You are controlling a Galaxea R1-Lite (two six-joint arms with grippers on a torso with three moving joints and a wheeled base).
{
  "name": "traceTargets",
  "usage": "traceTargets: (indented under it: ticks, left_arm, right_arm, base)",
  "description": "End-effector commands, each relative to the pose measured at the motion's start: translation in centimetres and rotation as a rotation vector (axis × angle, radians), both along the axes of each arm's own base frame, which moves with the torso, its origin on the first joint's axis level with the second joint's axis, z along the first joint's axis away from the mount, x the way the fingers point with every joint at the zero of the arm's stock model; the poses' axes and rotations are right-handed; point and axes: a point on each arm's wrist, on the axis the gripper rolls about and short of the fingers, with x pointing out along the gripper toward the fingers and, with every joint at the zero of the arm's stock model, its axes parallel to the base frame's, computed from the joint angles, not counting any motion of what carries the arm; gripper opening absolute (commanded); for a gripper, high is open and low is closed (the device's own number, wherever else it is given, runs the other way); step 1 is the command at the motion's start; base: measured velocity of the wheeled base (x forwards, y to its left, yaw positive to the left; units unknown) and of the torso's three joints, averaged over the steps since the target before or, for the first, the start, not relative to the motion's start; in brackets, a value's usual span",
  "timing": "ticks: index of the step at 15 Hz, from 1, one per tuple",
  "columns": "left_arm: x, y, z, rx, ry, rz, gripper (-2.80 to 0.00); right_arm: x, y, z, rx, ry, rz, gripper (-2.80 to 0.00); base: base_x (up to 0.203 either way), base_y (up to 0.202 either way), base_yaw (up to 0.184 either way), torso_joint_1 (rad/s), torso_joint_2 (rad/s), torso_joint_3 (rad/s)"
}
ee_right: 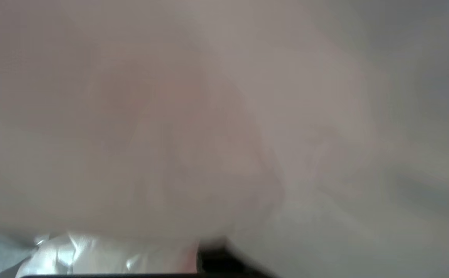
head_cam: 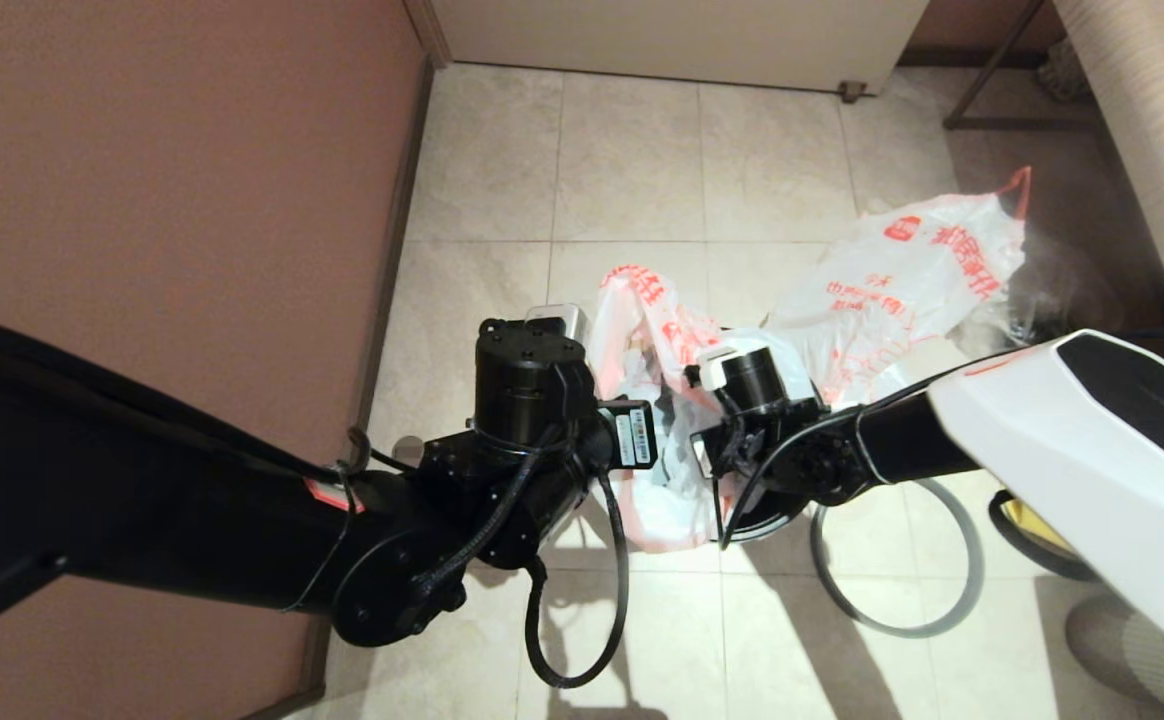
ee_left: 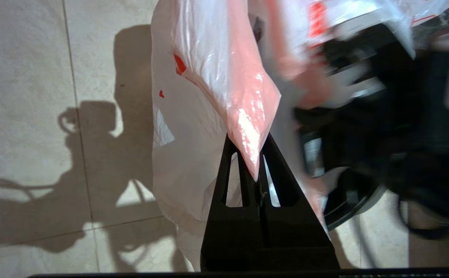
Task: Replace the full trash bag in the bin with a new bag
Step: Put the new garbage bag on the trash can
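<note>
Full trash bag, thin, white, red-printed, hangs stretched between both arms; left jaws clamp its handle, right jaws closed, unseen.

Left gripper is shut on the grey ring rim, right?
No. The left gripper is shut, but on the full trash bag, at its red-tinted handle, as the left wrist view shows. The grey ring lies on the floor.

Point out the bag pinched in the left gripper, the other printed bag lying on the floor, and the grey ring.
full trash bag (ee_left: 243,116), left wrist view, pink handle strip above the gripper.
printed bag on the floor (head_cam: 902,280), head view, its printed side.
grey ring (head_cam: 962,600), head view, its outer edge on the tiles.
</note>
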Motion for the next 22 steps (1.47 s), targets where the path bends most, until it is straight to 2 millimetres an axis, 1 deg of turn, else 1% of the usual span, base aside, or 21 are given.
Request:
traceTargets:
  ticks: [1, 2, 3, 4, 5, 6, 7, 8, 9, 10, 12, 13, 15, 16, 18, 20, 21, 22]
  left_arm:
    - [0.2, -0.1, -0.6, 0.011, 0.009, 0.013, -2.80]
    - [0.3, -0.2, -1.0, 0.018, 0.017, 0.017, -2.80]
    - [0.5, -0.3, -1.5, 0.026, 0.024, 0.019, -2.80]
    - [0.6, -0.5, -1.7, 0.030, 0.028, 0.019, -2.80]
    - [0.8, -0.7, -1.7, 0.028, 0.024, 0.025, -2.80]
    - [1.1, -0.8, -1.5, 0.024, 0.016, 0.034, -2.80]
    - [1.7, -0.6, -1.4, 0.020, 0.010, 0.051, -2.80]
    - [2.2, -0.4, -1.4, 0.018, 0.006, 0.067, -2.80]
    - [2.1, -0.3, -1.4, 0.020, 0.007, 0.067, -2.80]
    - [1.9, -0.2, -1.6, 0.028, 0.013, 0.065, -2.80]
    - [2.1, -0.2, -2.6, 0.048, 0.034, 0.068, -2.80]
    - [2.2, -0.1, -3.0, 0.054, 0.044, 0.071, -2.80]
    - [1.4, -0.2, -4.0, 0.077, 0.068, 0.055, -2.80]
    - [1.0, -0.3, -4.5, 0.078, 0.067, 0.044, -2.80]
    - [0.8, -0.9, -6.2, 0.093, 0.075, 0.029, -2.80]
    - [1.3, -1.5, -9.3, 0.143, 0.120, 0.027, -2.80]
    - [1.7, -1.7, -10.7, 0.162, 0.136, 0.030, -2.80]
    - [2.1, -1.6, -11.6, 0.178, 0.137, 0.035, -2.80]
  right_arm:
    - [-2.3, -2.2, 5.4, 0.063, -0.072, -0.029, -2.80]
    - [-3.7, -3.6, 6.9, 0.091, -0.068, -0.057, -2.80]
    - [-5.1, -4.9, 7.8, 0.115, -0.055, -0.086, -2.80]
    - [-6.3, -6.3, 8.4, 0.142, -0.034, -0.121, -2.80]
    - [-7.2, -7.4, 8.5, 0.170, -0.004, -0.155, -2.80]
    - [-7.6, -8.6, 8.1, 0.195, 0.033, -0.184, -2.80]
    - [-7.6, -9.3, 7.6, 0.208, 0.059, -0.197, -2.80]
    - [-7.5, -10.1, 7.4, 0.218, 0.069, -0.216, -2.80]
    - [-7.5, -10.7, 7.5, 0.228, 0.065, -0.235, -2.80]
    - [-7.7, -11.4, 7.8, 0.236, 0.061, -0.248, -2.80]
    - [-8.0, -12.6, 7.4, 0.244, 0.087, -0.255, -2.80]
    - [-8.3, -12.7, 6.8, 0.237, 0.104, -0.258, -2.80]
    - [-8.8, -12.7, 5.5, 0.218, 0.147, -0.255, -2.80]
    - [-8.9, -12.3, 4.8, 0.208, 0.167, -0.246, -2.80]
    - [-8.6, -11.4, 3.2, 0.189, 0.206, -0.232, -2.80]
    - [-7.3, -10.8, 0.9, 0.198, 0.227, -0.219, -2.80]
    - [-6.6, -10.5, 0.0, 0.208, 0.222, -0.212, -2.80]
    - [-6.1, -10.3, -0.4, 0.215, 0.214, -0.207, -2.80]
  base:
    - [0.000, 0.000, 0.000, 0.000, 0.00, 0.000]
    - [0.000, 0.000, 0.000, 0.000, 0.00, 0.000]
    - [0.000, 0.000, 0.000, 0.000, 0.00, 0.000]
    - [0.000, 0.000, 0.000, 0.000, 0.00, 0.000]
    - [0.000, 0.000, 0.000, 0.000, 0.00, 0.000]
    - [0.000, 0.000, 0.000, 0.000, 0.00, 0.000]
    - [0.000, 0.000, 0.000, 0.000, 0.00, 0.000]
    - [0.000, 0.000, 0.000, 0.000, 0.00, 0.000]
    - [0.000, 0.000, 0.000, 0.000, 0.00, 0.000]
    - [0.000, 0.000, 0.000, 0.000, 0.00, 0.000]
    - [0.000, 0.000, 0.000, 0.000, 0.00, 0.000]
    - [0.000, 0.000, 0.000, 0.000, 0.00, 0.000]
    - [0.000, 0.000, 0.000, 0.000, 0.00, 0.000]
    - [0.000, 0.000, 0.000, 0.000, 0.00, 0.000]
    - [0.000, 0.000, 0.000, 0.000, 0.00, 0.000]
    - [0.000, 0.000, 0.000, 0.000, 0.00, 0.000]
    - [0.000, 0.000, 0.000, 0.000, 0.00, 0.000]
    - [0.000, 0.000, 0.000, 0.000, 0.00, 0.000]
